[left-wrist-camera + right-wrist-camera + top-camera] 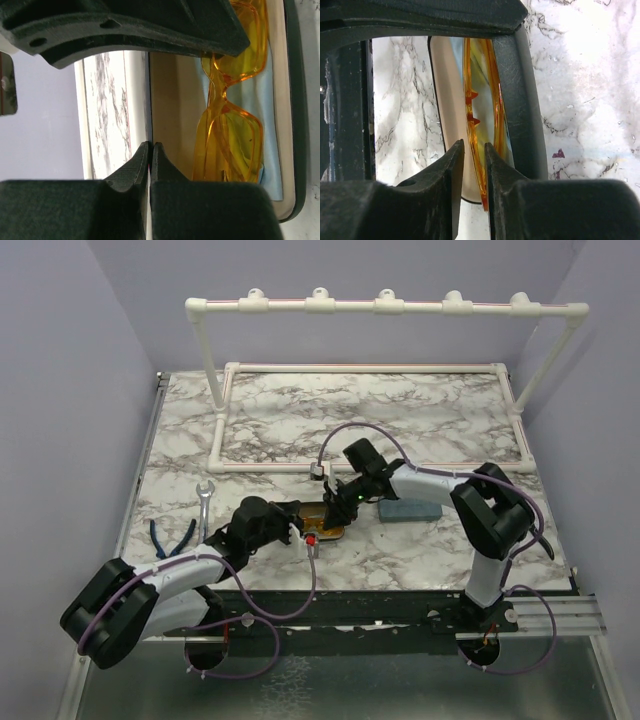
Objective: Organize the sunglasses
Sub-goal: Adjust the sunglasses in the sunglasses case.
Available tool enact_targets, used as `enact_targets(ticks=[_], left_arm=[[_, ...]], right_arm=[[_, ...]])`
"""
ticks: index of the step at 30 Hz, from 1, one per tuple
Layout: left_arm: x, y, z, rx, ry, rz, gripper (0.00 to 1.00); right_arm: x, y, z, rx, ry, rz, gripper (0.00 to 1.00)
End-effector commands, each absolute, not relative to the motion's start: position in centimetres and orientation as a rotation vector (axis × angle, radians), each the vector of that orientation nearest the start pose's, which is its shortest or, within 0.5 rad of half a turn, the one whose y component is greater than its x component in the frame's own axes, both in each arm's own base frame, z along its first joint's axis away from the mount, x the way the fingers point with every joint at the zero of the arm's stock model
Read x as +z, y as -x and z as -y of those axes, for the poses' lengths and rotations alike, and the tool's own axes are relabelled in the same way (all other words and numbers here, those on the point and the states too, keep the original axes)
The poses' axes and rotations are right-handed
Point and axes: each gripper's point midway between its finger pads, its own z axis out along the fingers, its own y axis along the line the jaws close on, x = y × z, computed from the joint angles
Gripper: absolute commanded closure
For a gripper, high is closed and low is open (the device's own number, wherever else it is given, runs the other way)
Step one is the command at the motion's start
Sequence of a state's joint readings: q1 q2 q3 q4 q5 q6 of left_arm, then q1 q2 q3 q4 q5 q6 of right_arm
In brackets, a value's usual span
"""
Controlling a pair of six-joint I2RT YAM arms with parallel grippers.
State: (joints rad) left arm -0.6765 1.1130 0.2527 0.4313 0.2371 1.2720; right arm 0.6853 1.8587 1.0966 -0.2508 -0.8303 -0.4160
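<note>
Left jaws pinch the case (170, 100); right jaws hover parted over sunglasses (481, 110).

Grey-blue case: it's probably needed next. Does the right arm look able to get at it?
Probably yes. The grey-blue case lies uncovered beside that arm's forearm, and the right hand, jaws parted, seems to hold nothing.
</note>
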Motion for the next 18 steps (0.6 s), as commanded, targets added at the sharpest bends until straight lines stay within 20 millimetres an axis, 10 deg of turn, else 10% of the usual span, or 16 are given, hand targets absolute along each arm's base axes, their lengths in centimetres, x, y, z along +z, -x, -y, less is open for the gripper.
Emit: enact_targets(ticks=[1, 12, 18], left_arm=[[8.5, -24.9, 21.2, 0.154, -1.757, -0.912, 1.00], [8.1, -24.5, 21.1, 0.164, -1.779, -0.882, 1.00], [8.0, -24.8, 21.1, 0.170, -1.764, -0.904, 1.00]], right_arm=[[6.2, -24.2, -33.8, 1.067, 1.480, -1.912, 0.70], [8.3, -24.3, -33.7, 1.042, 1.436, -1.872, 0.59], [10.1, -24.0, -34.5, 1.014, 1.400, -1.698, 0.73]])
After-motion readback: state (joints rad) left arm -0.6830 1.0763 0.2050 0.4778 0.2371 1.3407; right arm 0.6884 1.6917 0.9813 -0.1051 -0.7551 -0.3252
